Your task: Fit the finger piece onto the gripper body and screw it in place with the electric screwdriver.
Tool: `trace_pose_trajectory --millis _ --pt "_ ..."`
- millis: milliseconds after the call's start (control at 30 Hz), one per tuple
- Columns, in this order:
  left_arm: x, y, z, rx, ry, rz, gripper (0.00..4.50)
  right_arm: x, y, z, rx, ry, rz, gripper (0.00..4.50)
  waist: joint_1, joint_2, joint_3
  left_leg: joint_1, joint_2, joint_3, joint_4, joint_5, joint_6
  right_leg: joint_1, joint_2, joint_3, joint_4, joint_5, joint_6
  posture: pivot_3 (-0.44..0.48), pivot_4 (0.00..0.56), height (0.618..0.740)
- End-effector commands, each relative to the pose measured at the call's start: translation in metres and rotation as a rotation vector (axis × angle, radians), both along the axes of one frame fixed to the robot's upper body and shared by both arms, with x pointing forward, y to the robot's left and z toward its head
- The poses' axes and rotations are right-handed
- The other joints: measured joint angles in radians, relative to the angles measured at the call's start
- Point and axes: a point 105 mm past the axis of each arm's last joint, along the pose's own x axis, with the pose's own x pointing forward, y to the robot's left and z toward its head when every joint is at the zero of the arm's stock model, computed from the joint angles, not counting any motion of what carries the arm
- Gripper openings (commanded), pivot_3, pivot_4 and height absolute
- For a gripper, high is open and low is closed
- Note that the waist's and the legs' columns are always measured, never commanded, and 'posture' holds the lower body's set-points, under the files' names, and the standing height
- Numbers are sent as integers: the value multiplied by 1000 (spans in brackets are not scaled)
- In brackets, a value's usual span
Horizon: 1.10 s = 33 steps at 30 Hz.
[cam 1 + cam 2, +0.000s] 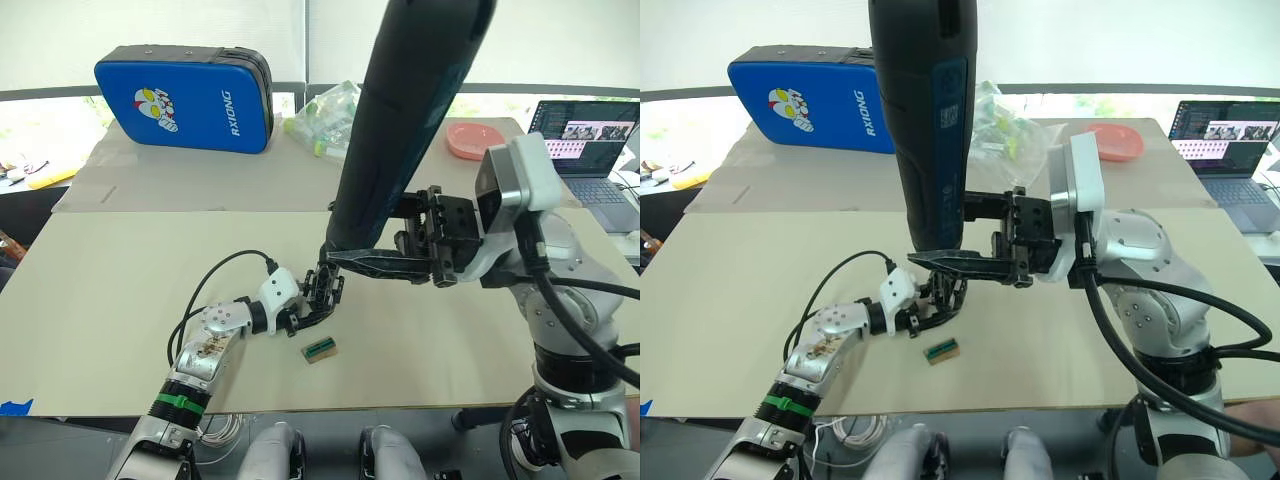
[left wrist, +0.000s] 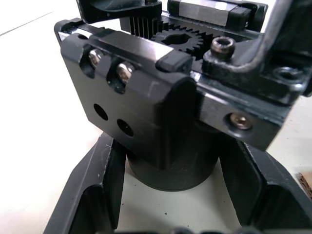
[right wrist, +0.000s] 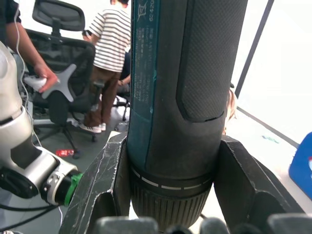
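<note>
The gripper body [image 1: 322,290] stands low over the beige table [image 1: 110,290], and my left gripper [image 1: 308,303] is shut on its round base. In the left wrist view the gripper body [image 2: 146,97] shows gears, two silver screws and two empty holes between my fingers [image 2: 92,190]. My right gripper [image 1: 342,256] is shut on the electric screwdriver [image 1: 405,120]. The screwdriver stands nearly upright, its lower end right above the gripper body. The right wrist view has the electric screwdriver [image 3: 180,97] clamped between both fingers. The finger piece is on top of the gripper body.
A small tan-and-green block [image 1: 320,350] lies on the table just in front of the gripper body. At the back are a blue case [image 1: 185,97], a plastic bag [image 1: 330,118], a pink plate [image 1: 472,140] and a laptop [image 1: 590,140]. People [image 3: 114,44] stand by office chairs.
</note>
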Motion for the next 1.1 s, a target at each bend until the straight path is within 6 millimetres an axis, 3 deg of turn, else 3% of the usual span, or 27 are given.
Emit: trace_pose_trajectory --millis 33,333,1100 --pt "-3 -2 -8 19 31 -13 2288 -3 6 13 31 -57 20 1966 0 0 0 0 0 0 0 0 0 0 0 0 0 0 0 0 150 740" --pt "-4 -2 -9 18 43 -15 2288 6 21 2 19 -69 27 1966 0 0 0 0 0 0 0 0 0 0 0 0 0 0 0 0 150 740" --pt "-7 0 -9 15 50 -20 2288 22 33 -27 -28 -77 8 1966 -6 0 0 0 0 0 0 0 -1 0 1 0 0 0 0 0 150 740"
